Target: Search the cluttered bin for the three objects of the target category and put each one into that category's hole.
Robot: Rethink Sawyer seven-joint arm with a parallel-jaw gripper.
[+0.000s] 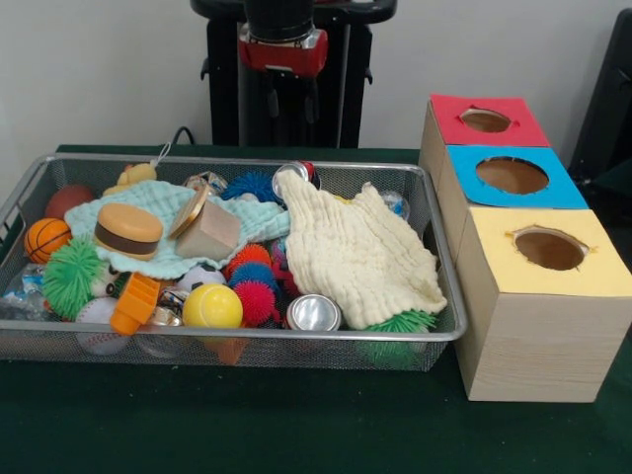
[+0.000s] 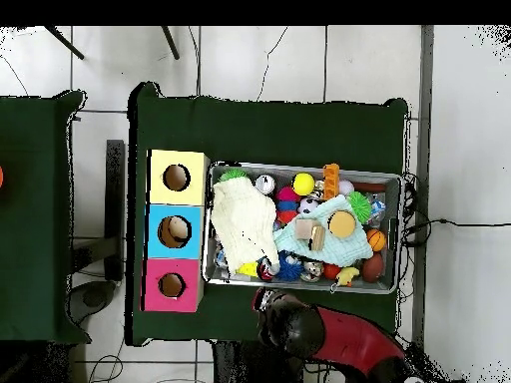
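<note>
The cluttered bin (image 1: 247, 337) is a wide wire-mesh tray at the left of the green table; it also shows in the overhead view (image 2: 299, 167). In it lie a cream cloth (image 1: 360, 257), a mint cloth (image 1: 87, 211), a toy burger (image 1: 128, 229), a basketball (image 1: 46, 238), a yellow ball (image 1: 212, 306), a baseball (image 1: 97, 316), spiky balls (image 1: 71, 278), a silver can (image 1: 314, 313) and a wooden block (image 1: 209, 235). My gripper (image 1: 288, 99) hangs behind the bin's far rim, above the table and holding nothing that I can see; it also shows in the overhead view (image 2: 265, 297).
Three wooden boxes stand in a row right of the bin, each with a round hole on top: red (image 1: 523, 123), blue (image 1: 558, 188), yellow (image 1: 602, 272). In the overhead view they are yellow (image 2: 160, 162), blue (image 2: 158, 214) and red (image 2: 155, 269).
</note>
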